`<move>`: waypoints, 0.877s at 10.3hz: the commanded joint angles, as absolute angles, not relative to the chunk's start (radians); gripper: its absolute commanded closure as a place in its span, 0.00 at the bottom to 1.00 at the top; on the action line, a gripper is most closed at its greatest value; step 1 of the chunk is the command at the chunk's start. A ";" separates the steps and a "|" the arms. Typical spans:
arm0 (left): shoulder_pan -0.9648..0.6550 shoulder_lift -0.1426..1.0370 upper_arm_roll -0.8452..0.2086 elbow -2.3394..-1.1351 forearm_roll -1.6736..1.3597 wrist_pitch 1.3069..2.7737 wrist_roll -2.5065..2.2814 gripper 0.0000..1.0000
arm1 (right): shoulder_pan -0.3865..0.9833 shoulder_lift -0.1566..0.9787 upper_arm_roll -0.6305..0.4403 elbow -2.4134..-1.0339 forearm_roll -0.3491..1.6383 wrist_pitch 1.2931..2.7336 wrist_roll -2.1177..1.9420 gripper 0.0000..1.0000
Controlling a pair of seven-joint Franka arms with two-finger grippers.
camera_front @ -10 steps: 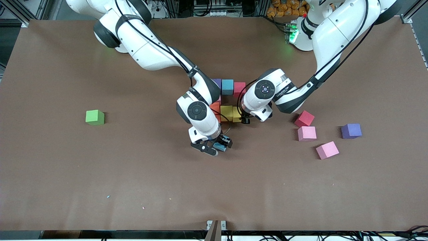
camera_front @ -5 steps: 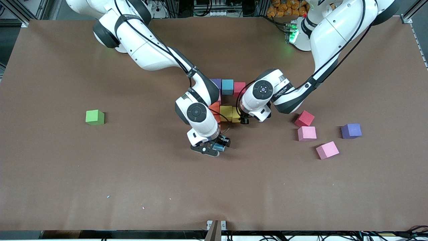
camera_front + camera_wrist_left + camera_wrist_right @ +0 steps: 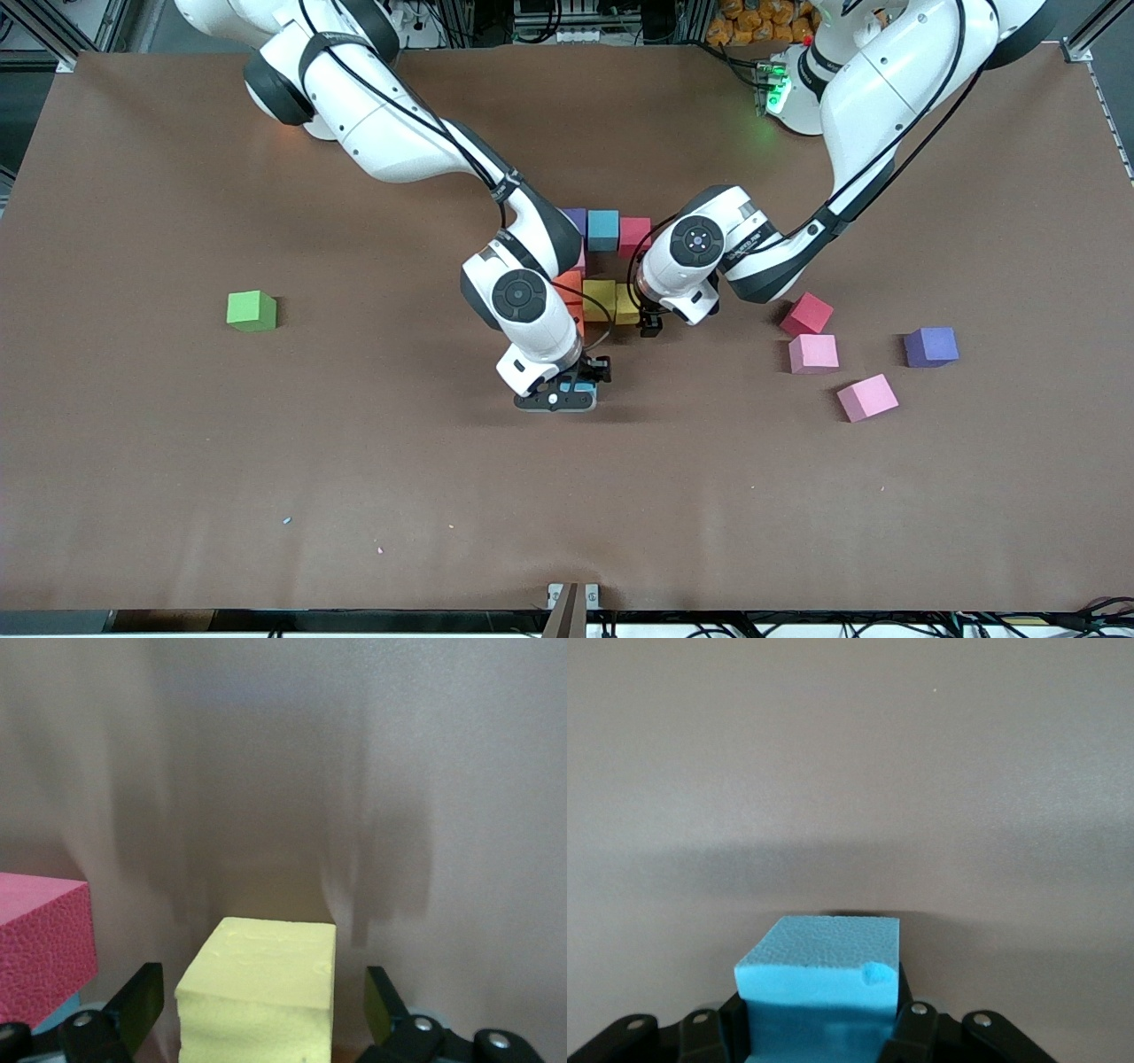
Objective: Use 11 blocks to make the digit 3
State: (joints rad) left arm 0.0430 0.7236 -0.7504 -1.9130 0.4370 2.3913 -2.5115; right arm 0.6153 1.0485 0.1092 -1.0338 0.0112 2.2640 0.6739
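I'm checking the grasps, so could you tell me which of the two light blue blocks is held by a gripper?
The light blue block clamped in the right gripper, over bare table; the other light blue block sits free in the farthest row.

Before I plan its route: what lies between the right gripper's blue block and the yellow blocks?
Front view: part of the right gripper itself and brown table between blue block and yellow blocks.

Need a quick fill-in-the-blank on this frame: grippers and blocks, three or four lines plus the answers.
1. The right gripper is shut on a light ____ block.
2. The left gripper is ____, with a yellow block between its fingers.
3. The block alone toward the right arm's end of the table is ____.
4. Beside the red block toward the left arm's end lie two ____ blocks and a purple block.

Missing words: blue; open; green; pink
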 commanded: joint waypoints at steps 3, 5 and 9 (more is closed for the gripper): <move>0.043 0.674 -0.747 -1.904 0.439 2.341 -2.484 0.00 | 0.595 1.046 0.152 -1.043 0.003 2.174 0.606 1.00; 0.043 0.651 -0.750 -1.914 0.439 2.323 -2.473 0.00 | 0.594 1.046 0.156 -1.043 0.003 2.148 0.606 1.00; 0.058 0.582 -0.759 -1.910 0.430 2.227 -2.418 0.00 | 0.597 1.046 0.156 -1.048 0.006 2.129 0.607 1.00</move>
